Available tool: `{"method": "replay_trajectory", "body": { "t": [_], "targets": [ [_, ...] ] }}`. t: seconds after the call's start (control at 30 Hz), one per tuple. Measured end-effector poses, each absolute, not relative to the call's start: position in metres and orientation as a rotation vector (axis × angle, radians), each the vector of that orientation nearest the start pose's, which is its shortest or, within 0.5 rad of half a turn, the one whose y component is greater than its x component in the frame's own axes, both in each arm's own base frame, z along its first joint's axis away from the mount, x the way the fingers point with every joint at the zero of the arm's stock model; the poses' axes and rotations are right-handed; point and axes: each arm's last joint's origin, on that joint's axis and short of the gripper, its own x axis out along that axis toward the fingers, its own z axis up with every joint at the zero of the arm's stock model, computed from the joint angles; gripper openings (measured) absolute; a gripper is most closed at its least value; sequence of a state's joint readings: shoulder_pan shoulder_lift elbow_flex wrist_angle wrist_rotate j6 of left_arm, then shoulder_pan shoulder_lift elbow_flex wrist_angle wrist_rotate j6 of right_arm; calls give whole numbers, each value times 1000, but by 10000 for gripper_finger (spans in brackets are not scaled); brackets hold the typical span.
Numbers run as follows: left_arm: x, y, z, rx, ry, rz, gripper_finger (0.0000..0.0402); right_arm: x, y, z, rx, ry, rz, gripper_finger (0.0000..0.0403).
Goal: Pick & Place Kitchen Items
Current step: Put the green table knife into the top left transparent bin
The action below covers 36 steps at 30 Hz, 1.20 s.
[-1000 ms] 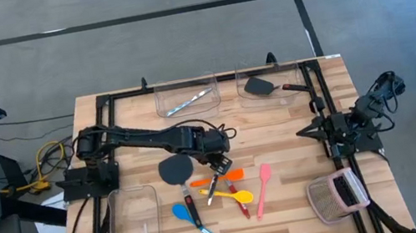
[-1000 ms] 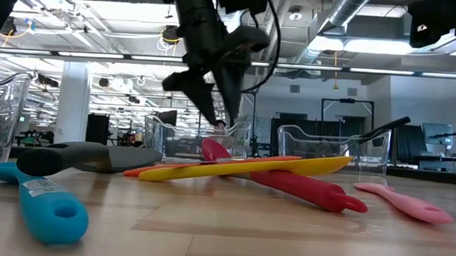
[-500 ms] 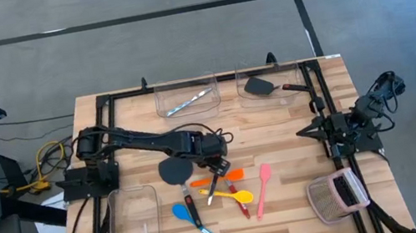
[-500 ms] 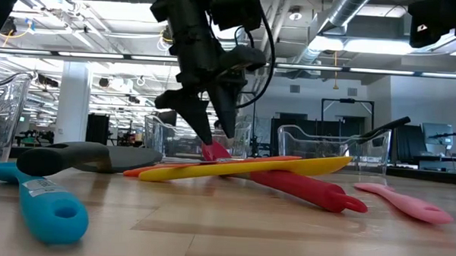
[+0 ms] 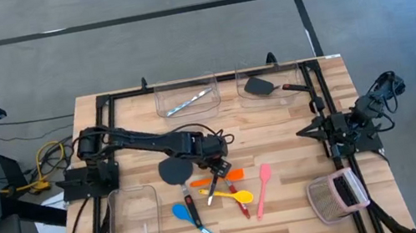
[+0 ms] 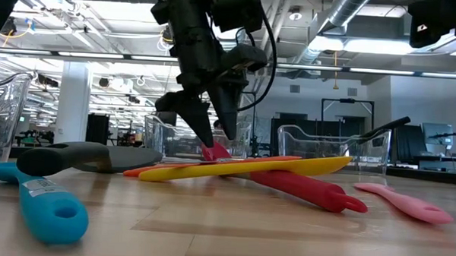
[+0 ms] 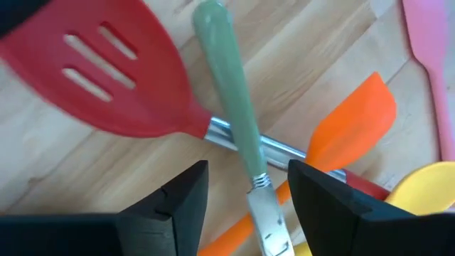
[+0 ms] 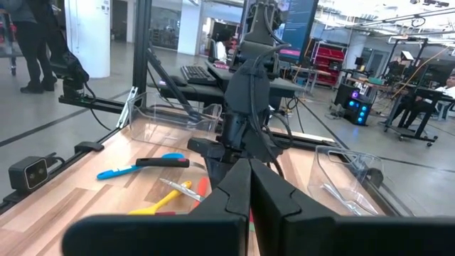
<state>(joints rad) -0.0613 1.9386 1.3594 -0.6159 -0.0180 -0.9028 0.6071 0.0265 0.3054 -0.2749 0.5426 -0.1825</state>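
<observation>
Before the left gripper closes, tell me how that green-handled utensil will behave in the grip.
The green-handled utensil looks rigid, so it should lift without flexing. Its rounded handle may roll or slip between the open left gripper's fingers. It lies across the red slotted spatula, so lifting will probably nudge that.

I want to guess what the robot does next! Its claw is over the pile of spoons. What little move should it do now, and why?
Probably lower the left gripper further. Its open fingers already sit on either side of the pale green-handled knife lying across the red slotted spatula and orange spatula. It still looks too high in the low view, so pinching the handle should come after that.
</observation>
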Motion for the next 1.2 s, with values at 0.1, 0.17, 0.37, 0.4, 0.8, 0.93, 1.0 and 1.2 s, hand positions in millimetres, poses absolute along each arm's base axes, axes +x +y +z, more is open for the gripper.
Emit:
{"method": "replay_trajectory", "body": {
  "t": [0.1,0.17,0.37,0.4,0.8,0.93,1.0,1.2],
  "targets": [
    [387,-26,173,-736,1134,500,182,64,26,236,-181,-9,64,0],
    [388,-26,173,-737,1130,498,181,64,26,236,-181,-8,64,0],
    [389,-26,170,-737,1132,499,180,64,26,236,-181,-8,65,0],
    [389,-26,169,-734,1137,500,180,64,26,236,-181,-8,64,0],
    [387,-27,147,-773,1123,467,176,64,26,236,-181,-8,65,0],
    [385,-27,143,-788,1119,458,176,64,26,236,-182,-8,65,0],
    [384,-27,141,-791,1130,459,176,64,26,236,-182,-8,65,0],
    [382,-27,135,-801,1086,436,176,64,26,236,-182,-8,65,0]
  ]
}}
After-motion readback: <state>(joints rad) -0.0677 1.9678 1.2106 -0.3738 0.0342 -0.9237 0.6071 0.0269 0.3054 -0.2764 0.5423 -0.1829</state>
